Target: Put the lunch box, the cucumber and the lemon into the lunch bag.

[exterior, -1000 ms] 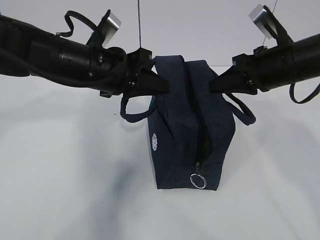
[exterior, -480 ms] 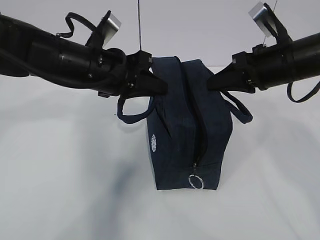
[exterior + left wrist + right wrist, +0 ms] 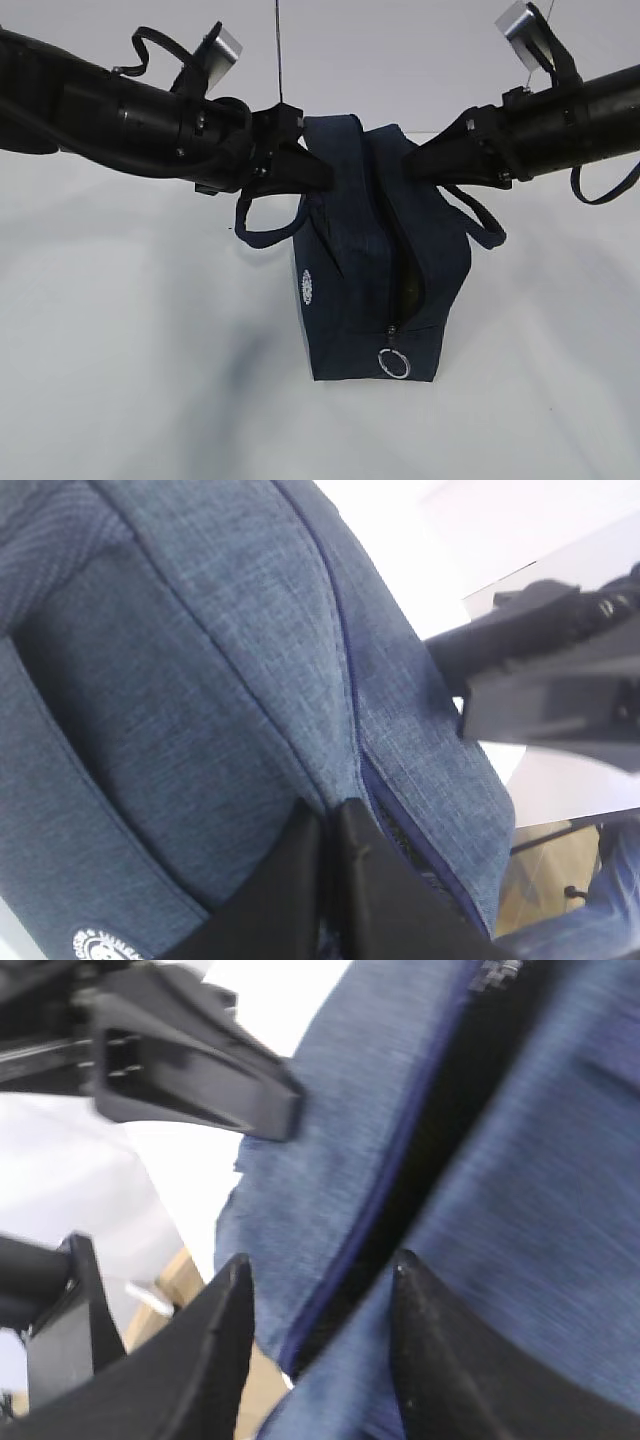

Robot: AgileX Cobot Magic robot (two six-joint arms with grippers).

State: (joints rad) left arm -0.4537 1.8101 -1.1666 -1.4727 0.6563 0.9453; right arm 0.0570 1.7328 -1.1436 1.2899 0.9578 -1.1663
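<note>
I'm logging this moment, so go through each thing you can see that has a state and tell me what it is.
lunch bag: upright on the table, zipper open along the top and partway down the front.
zipper pull ring: hanging low on the bag's front end.
left gripper: jaws shut on the bag's fabric beside the opening.
right gripper: jaws open, at the bag's opening edge.

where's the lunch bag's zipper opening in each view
Exterior view: the zipper opening runs down the lunch bag, ending at the ring pull at bottom centre.
Left wrist view: an open slit, right of centre, running down past the left hand.
Right wrist view: dark gap from the top right to the right hand.
Shared landmark: the navy piping along the zipper.
</note>
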